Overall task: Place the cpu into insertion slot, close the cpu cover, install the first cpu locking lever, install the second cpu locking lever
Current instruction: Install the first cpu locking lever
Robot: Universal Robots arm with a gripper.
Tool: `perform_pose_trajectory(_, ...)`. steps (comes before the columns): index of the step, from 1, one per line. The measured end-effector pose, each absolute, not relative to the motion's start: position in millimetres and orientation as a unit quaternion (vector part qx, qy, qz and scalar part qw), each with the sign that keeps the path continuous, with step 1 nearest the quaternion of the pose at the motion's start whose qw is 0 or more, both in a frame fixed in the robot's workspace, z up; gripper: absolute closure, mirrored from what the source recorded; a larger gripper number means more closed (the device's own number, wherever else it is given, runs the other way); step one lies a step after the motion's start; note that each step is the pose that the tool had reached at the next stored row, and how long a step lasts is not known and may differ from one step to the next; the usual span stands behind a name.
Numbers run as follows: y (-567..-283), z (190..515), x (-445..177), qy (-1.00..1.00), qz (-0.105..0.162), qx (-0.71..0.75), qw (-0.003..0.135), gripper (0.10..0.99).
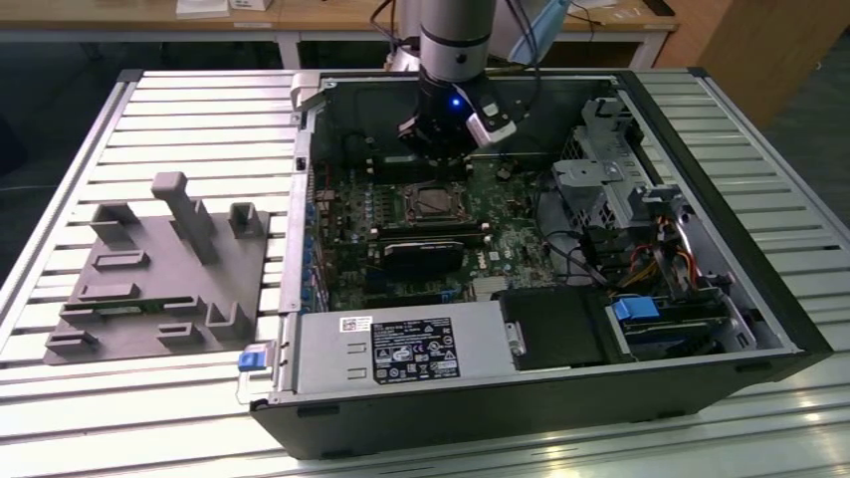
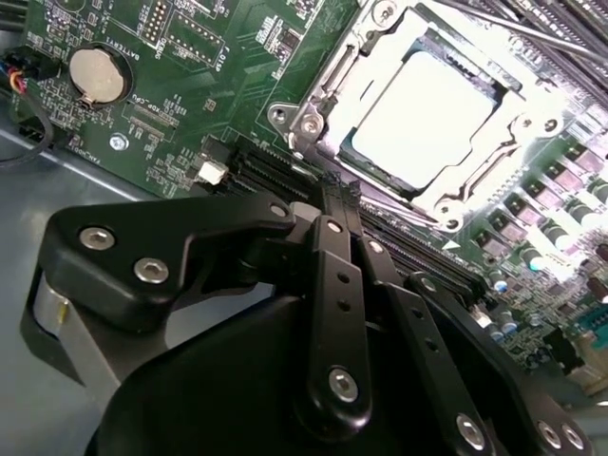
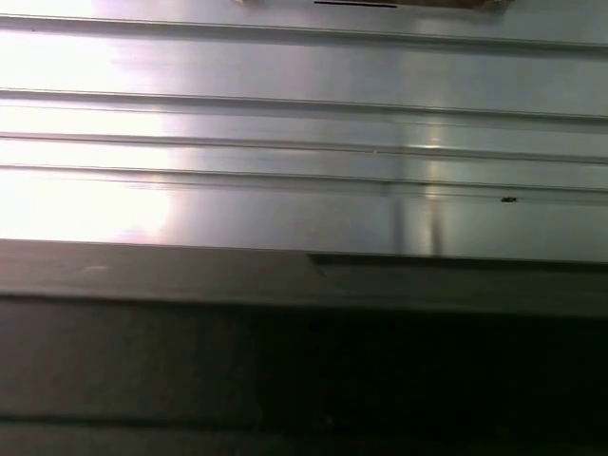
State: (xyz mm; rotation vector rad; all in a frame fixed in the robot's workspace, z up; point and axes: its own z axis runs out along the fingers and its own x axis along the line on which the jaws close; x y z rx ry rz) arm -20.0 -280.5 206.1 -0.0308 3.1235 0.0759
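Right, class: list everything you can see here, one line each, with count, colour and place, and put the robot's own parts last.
computer case: one, black, lying open on the slatted metal table.
motherboard: one, green, inside the case.
cpu: one, pale silver, seated in the insertion slot.
cpu cover: one, silver frame, down around the cpu.
coin battery: one, silver, on the motherboard in the second wrist view.
power supply: one, grey with labels, at the case's near edge.
fixture block: one, grey, on the table at the exterior view's left.
desk: one, wooden, behind the table.
end effector: one, black, above the motherboard just beyond the slot.
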Motion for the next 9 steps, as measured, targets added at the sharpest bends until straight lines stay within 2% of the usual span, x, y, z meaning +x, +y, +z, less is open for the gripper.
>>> perform_pose_trajectory(9,-280.5,199.2,-18.8,1.0,0.023,-0.01,0.008,0.98)
